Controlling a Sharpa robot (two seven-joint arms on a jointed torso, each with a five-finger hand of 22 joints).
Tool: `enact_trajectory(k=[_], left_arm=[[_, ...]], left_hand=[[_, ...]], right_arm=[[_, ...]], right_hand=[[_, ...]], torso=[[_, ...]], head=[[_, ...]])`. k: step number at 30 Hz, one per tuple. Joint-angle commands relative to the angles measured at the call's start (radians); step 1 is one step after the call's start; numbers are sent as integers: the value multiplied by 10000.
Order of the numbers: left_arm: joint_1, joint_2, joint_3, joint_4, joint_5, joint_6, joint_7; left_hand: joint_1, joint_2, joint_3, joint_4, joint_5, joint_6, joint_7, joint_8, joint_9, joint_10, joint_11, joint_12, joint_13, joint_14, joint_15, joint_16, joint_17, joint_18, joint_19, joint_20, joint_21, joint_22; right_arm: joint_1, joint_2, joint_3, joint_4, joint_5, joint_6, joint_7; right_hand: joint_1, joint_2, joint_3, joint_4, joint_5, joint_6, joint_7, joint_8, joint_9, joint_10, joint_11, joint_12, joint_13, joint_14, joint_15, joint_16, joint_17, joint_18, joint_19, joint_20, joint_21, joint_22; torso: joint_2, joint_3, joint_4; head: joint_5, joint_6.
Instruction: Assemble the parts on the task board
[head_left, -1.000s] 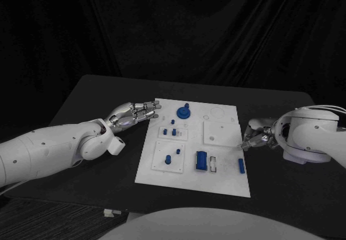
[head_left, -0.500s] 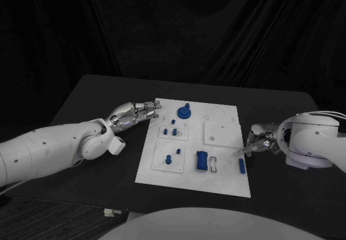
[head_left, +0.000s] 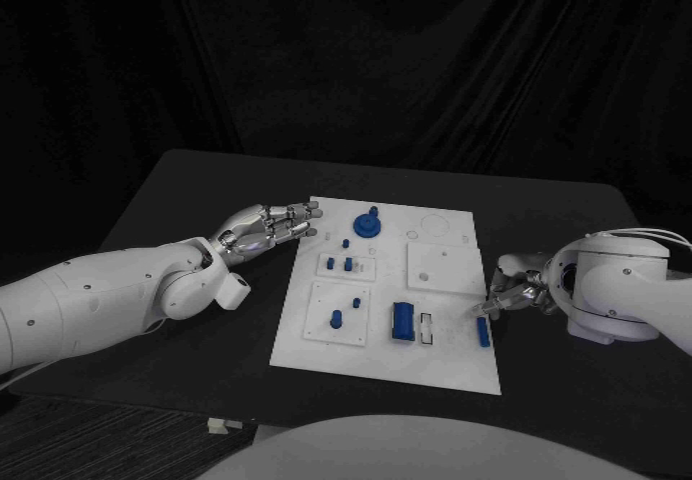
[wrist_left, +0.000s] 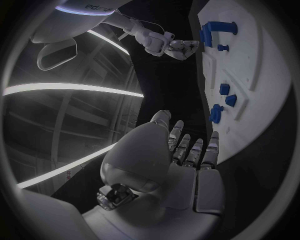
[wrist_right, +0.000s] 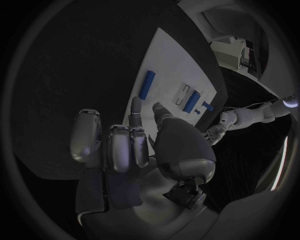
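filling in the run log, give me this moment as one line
left hand: open, beside task board | right hand: open, near blue bar at board's right edge | nothing held

Whether the right hand (head_left: 513, 289) touches the task board (head_left: 447, 360) is too small to tell (its fingers (wrist_right: 136, 111) sit at the board's edge, near a blue bar (wrist_right: 146, 84)), and its palm hides any contact beneath.

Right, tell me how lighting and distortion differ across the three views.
Head view: dim and undistorted, black backdrop, the white task board brightest. Left wrist view: fisheye bends the board's edge, bright light streaks curve beside the left hand. Right wrist view: darkest, right hand in shadow.
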Motion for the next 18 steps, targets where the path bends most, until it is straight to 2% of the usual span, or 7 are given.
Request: enact_trajectory(k=[1, 11, 14, 18], left_arm=[[-13, 13, 9, 16, 65, 65, 137], [-15, 8, 9, 17, 65, 76, 129], [-16, 4, 9, 24, 65, 77, 127], [-16, -7, 9, 34, 65, 70, 128]], left_hand=[[-16, -81, 68, -3, 61, 64, 6, 65, 11, 60, -1, 26, 6, 52, -17, 59, 12, -99, 56, 14, 60, -2], [-16, -81, 68, -3, 61, 64, 6, 65, 11, 60, -1, 26, 6, 52, -17, 59, 12, -99, 56, 14, 60, -2], [-16, -81, 68, -3, 61, 64, 6, 65, 11, 60, -1, 26, 6, 52, -17, 59, 12, -99, 56, 14, 60, -2], [-18, -91, 85, -13, 66, 57, 10, 62, 9, 59, 4, 20, 4, 56, -16, 60, 12, -111, 60, 15, 61, -9]], right_arm=[[-70, 35, 2, -29, -28, 109, -172], [-282, 139, 2, -112, 15, 109, -172], [-328, 166, 2, -143, 31, 103, -172], [-381, 206, 1, -181, 45, 111, -172]], right_hand=[[60, -5, 24, -39, 54, 38, 6, -61, -22, 1046, -75, 25, 2633, 732, -71, 30, 563, -109, 73, -76, -42, 1643], [330, -1, 112, -276, 448, 36, 24, -228, -96, 1046, -62, 25, 2633, 719, -57, 11, 501, -102, 55, -67, -90, 1630], [506, -16, 185, -439, 717, 33, 25, -306, -129, 1046, -62, 25, 2633, 713, -56, 2, 472, -95, 43, -64, -129, 1619], [579, -34, 217, -519, 836, 11, 30, -360, -151, 1046, -60, 25, 2633, 706, -52, -10, 429, -90, 35, -61, -154, 1613]], torso=[[-2, 1, 7], [-5, -1, 7], [1, -1, 3], [2, 0, 5]], head=[[1, 2], [-3, 2], [-43, 2], [-94, 2]])
